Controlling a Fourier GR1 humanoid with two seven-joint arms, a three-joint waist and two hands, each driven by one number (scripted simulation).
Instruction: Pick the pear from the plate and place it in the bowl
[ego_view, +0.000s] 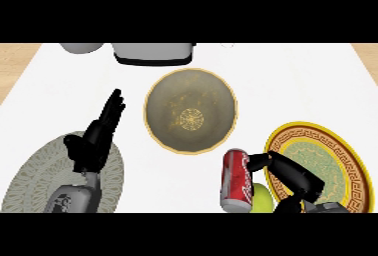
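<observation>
White countertop spreads beneath us, left hand resting open, right hand curling round the pear beside the plate; smooth and roundish, we judge it best cupped around its belly.

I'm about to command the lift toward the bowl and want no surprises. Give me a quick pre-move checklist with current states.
1. Right hand curled round the pear: ok.
2. Pear off the yellow plate: ok, just left of its rim.
3. Bowl empty and upright: ok.
4. Red can out of the path: not ok, lying right beside the pear, toward the bowl.
5. Left hand out of the way: ok, open over the grey plate.
</observation>
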